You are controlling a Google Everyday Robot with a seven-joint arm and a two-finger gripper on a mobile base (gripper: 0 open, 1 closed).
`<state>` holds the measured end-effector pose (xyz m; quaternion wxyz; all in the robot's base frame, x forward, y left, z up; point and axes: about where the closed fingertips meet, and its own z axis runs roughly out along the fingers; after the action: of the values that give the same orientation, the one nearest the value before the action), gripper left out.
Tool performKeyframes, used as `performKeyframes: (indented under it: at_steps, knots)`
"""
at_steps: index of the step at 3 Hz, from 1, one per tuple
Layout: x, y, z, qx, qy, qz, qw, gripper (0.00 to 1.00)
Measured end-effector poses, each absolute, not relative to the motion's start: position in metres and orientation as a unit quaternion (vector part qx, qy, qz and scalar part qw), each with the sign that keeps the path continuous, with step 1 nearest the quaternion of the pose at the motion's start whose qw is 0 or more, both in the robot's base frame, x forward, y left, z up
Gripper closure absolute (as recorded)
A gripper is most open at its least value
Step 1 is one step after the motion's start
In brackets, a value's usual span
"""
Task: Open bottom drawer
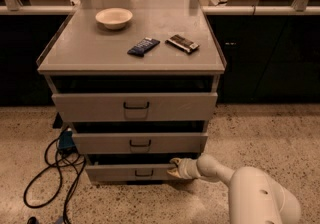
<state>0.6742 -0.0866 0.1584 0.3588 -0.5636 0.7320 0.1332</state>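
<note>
The bottom drawer (120, 172) is the lowest, shallowest grey front of the three-drawer cabinet, with a small dark wire handle (144, 172) at its centre. It stands a little way out, with a dark gap above its front. My gripper (174, 168) reaches in from the lower right on a white arm (250, 193) and sits at the right part of that drawer's front, right of the handle, at the top edge.
The middle drawer (140, 142) and the tall top drawer (135, 106) are above. On the cabinet top (90, 53) lie a cream bowl (114, 17), a dark blue packet (143, 46) and a brown bar (182, 43). Black cables (55, 168) lie on the floor at left.
</note>
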Motion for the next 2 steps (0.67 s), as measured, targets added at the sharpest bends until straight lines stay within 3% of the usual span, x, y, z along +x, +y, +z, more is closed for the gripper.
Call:
performKeyframes:
  at_steps: [1,2]
  knots:
    - [0.6742,-0.0868,0.1674,-0.564,0.732,0.133,0.359,1.0]
    - [0.6742,-0.0868,0.1744,-0.564,0.732,0.133,0.359,1.0]
